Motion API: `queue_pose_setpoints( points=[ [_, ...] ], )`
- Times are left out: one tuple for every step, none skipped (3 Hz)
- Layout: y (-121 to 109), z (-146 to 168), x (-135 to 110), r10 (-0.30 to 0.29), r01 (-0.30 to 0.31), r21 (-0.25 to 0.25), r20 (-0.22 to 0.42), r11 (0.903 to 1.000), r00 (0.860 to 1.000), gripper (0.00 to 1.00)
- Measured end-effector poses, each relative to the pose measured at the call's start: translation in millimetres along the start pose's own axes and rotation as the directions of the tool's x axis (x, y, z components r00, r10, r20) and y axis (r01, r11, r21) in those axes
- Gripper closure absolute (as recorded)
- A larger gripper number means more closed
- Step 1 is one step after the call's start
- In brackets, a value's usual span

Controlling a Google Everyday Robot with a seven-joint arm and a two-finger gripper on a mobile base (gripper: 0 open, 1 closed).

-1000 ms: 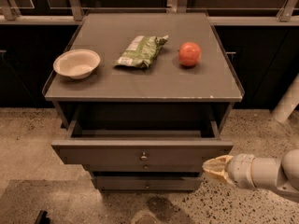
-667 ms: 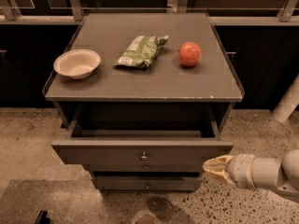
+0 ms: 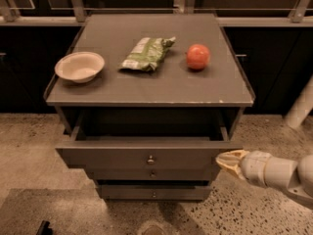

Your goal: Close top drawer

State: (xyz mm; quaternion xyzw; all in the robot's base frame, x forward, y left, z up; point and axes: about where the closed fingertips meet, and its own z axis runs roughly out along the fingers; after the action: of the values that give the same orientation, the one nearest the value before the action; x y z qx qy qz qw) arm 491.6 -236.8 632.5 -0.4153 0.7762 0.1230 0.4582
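**Top drawer stands open, gripper at its right end**

The wide grey-brown wooden top drawer (image 3: 112,156) sits in the lower centre of the frame, pulled out from under the grey cabinet top (image 3: 146,89), with its dark inside exposed. 1 small round metal knob (image 3: 150,159) marks the middle of its front. Below it are 2 slimmer drawer fronts (image 3: 152,174).

The pale gripper (image 3: 230,160) enters from the lower right, its tip at the right end of the drawer front. Whether it touches the panel cannot be told, but it is pressed together.

On the cabinet top rest a cream round bowl (image 3: 79,66) at the left, a crumpled green snack bag (image 3: 146,54) in the centre and a red-orange round fruit (image 3: 197,57) at the right.
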Motion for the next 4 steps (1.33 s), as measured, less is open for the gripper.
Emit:
queue_pose_setpoints(
  points=[
    [-22.9,9.4,-10.2,-0.019,0.018,0.048,0.023,0.9987,1.000,1.00],
    [-31.3,11.2,-12.6,-0.021,0.019,0.064,0.030,0.9978,0.999,1.00],
    [-56.4,19.4,-16.9,-0.019,0.013,0.110,0.051,0.9938,0.998,1.00],
    [-68.3,23.9,-17.5,-0.014,0.006,0.132,0.062,0.9913,0.998,1.00]
  ],
)
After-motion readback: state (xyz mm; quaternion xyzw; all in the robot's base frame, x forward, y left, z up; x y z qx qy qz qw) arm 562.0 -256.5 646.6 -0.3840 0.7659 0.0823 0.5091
